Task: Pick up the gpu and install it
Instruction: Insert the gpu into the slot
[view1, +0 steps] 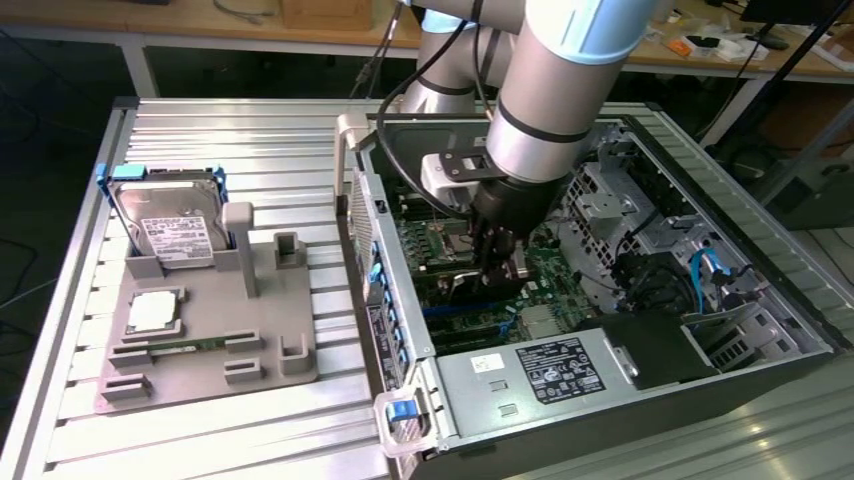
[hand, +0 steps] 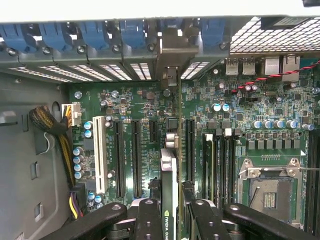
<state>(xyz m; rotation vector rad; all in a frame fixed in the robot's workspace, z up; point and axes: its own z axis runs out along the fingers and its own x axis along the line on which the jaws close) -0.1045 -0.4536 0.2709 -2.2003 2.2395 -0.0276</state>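
The gpu (hand: 170, 170) appears edge-on in the wrist view, standing upright over the green motherboard (hand: 130, 100) between the black expansion slots. Its silver bracket (hand: 172, 50) lies against the rear slot openings of the case. My gripper (hand: 172, 212) is shut on the card, one black finger (hand: 149, 220) on each side of its edge. In the exterior view the gripper (view1: 491, 252) reaches down into the open computer case (view1: 400, 330), and the dark gpu (view1: 461, 283) sits just under it. Whether the card is seated in a slot I cannot tell.
A grey fixture (view1: 267, 350) on the slatted table holds a silver hard drive (view1: 174, 232) and a green memory stick (view1: 180, 346). Inside the case are the power supply (view1: 561, 366), drive cage (view1: 627, 215), blue cables (view1: 707, 270), CPU socket (hand: 270, 192) and a white slot (hand: 100, 157).
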